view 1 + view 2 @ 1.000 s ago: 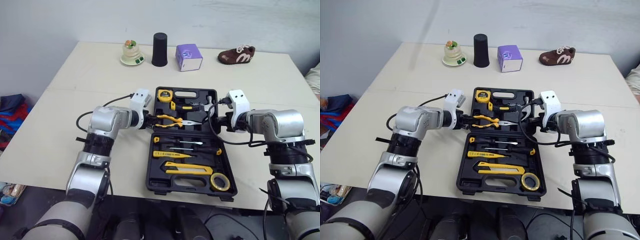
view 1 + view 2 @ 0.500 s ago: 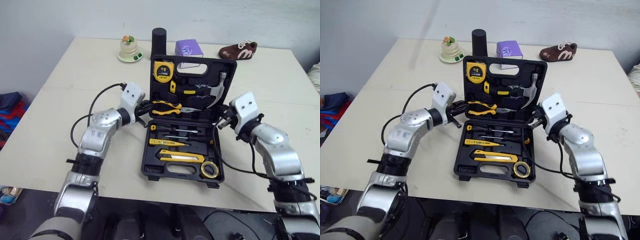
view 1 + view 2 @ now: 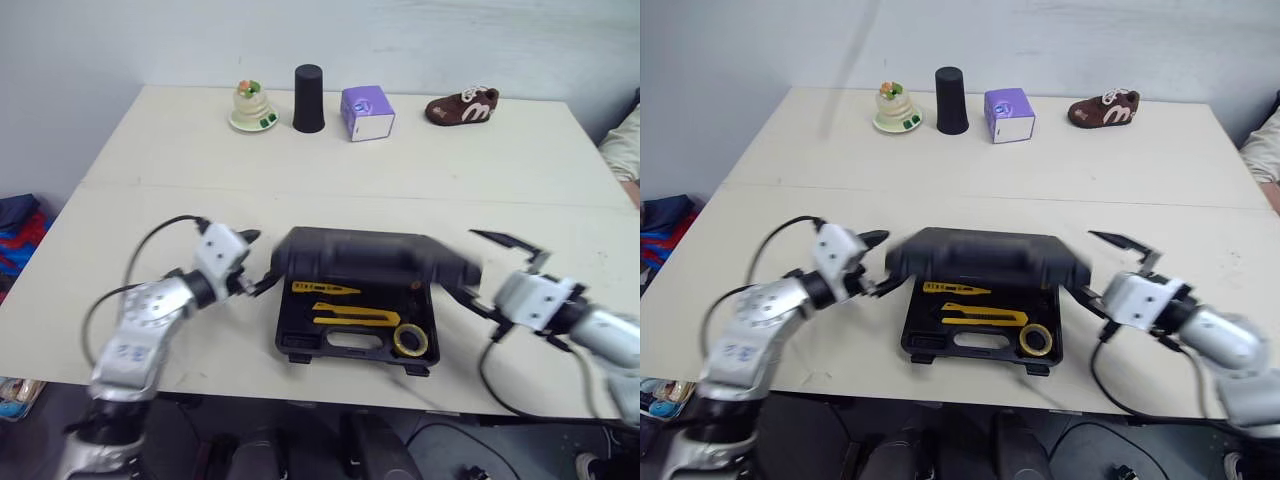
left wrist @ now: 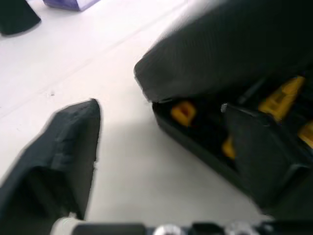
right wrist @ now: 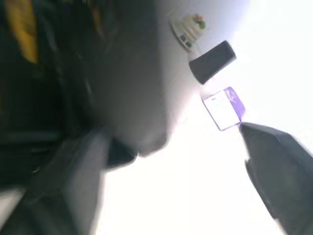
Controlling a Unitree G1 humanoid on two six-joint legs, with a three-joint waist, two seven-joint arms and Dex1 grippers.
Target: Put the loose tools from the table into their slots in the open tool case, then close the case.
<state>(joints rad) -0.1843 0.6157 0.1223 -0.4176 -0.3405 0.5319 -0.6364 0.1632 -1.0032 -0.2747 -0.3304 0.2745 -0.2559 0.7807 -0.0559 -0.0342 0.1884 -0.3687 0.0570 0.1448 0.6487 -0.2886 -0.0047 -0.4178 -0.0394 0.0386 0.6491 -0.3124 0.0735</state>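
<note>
Table: beige, carried all items. Tool case: black, sat at front centre of table; base lay flat. Lid: hung part-way down over rear half of base, blurred.

L gripper: at case's left edge, fingers spread wide, case corner between them, no grip. R gripper: at case's right edge, fingers spread wide either side of lid edge, no grip.

Far edge, well apart from case: brown shoe, purple box, black cylinder, figurine on dish.

In base, front half: yellow knife, yellow screwdriver, tape roll at front-right corner.
</note>
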